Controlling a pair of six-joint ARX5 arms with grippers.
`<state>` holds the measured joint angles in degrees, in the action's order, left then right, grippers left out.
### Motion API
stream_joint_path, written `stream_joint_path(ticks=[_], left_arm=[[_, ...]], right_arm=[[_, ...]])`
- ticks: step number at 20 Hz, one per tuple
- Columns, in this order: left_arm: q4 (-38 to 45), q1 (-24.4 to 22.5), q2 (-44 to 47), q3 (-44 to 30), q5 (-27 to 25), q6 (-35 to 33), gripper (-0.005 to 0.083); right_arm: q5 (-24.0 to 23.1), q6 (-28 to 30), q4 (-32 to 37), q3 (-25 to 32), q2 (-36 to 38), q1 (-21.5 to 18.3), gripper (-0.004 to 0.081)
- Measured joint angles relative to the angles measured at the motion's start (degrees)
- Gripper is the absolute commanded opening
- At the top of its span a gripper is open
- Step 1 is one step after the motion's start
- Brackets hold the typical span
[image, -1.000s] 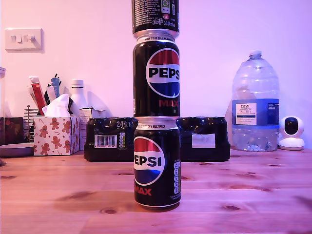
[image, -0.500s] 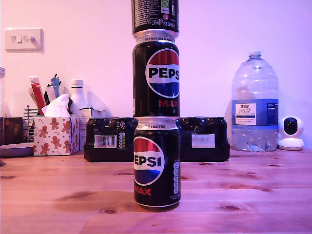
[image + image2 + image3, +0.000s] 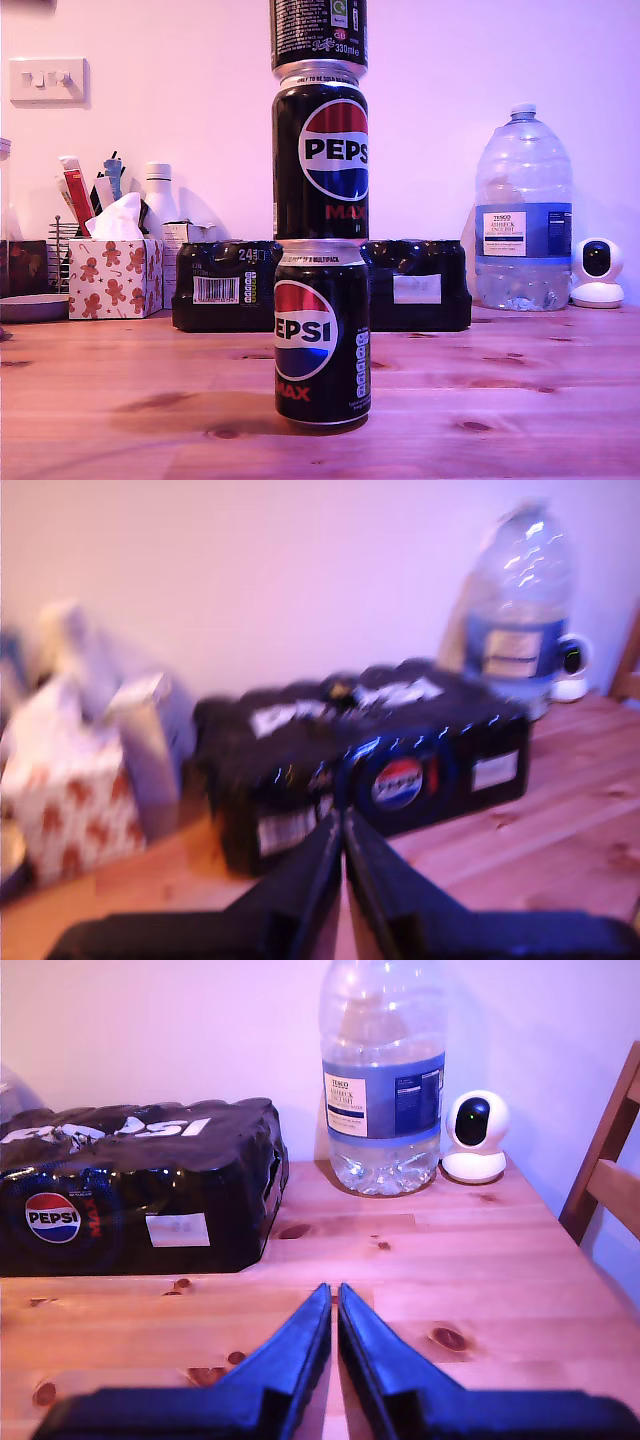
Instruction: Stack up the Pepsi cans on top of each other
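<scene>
Three black Pepsi Max cans stand in one column near the middle of the wooden table [image 3: 520, 400] in the exterior view. The bottom can [image 3: 322, 335] rests on the table, the middle can [image 3: 321, 150] sits on it, and the top can [image 3: 318, 35] is cut off by the picture's upper edge. Only a bit of an arm shows in the exterior view, at the top left corner. My first gripper [image 3: 342, 817] is shut on nothing in a blurred picture facing the multipack [image 3: 380, 755]. My second gripper [image 3: 333, 1288] is shut and empty, low over bare table. Neither wrist view shows the cans.
Behind the stack lies the black shrink-wrapped multipack [image 3: 225, 285]. A large clear water bottle [image 3: 523, 215] and a small white camera [image 3: 598, 272] stand at the exterior view's right, a gingerbread tissue box [image 3: 115, 272] at its left. A wooden chair [image 3: 605, 1160] stands beside the table.
</scene>
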<state>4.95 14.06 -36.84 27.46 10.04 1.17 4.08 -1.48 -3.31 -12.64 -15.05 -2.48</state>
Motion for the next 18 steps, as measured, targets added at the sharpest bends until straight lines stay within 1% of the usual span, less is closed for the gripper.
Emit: stream_joint_path(ticks=[2, 3, 5, 7, 10, 15, 18], left_arm=[[1.9, -0.9, 1.9, -3.7, -0.5, 0.4, -0.0018], [2.9, -1.2, 2.7, -5.4, -1.1, 0.9, -0.0018], [3.1, -2.4, 3.8, -8.0, -2.2, 1.3, -0.0018], [3.1, -4.0, 4.8, -9.6, -2.8, 1.6, -0.0018], [2.4, -5.8, 8.5, -10.5, -3.0, 2.4, -0.0018], [-4.0, -7.3, 15.3, -11.0, -3.0, 3.0, -0.0018], [-7.8, -7.3, 19.3, -12.0, -3.0, 3.9, -0.0018]], right_arm=[[0.0, 0.5, 1.6, 0.0, 0.0, 0.0, -0.0013], [-0.1, 1.7, 1.8, 0.0, 0.0, 0.0, -0.0013], [-0.1, 2.9, 2.0, 0.0, 0.0, 0.0, -0.0013], [-0.1, 4.4, 2.0, 0.0, 0.0, 0.0, -0.0013], [-0.1, 4.7, 2.0, 0.0, 0.0, 0.0, -0.0013], [0.1, 5.9, 1.9, 0.0, 0.0, 0.0, -0.0013], [0.1, 5.9, -0.7, 0.0, 0.0, 0.0, -0.0013]])
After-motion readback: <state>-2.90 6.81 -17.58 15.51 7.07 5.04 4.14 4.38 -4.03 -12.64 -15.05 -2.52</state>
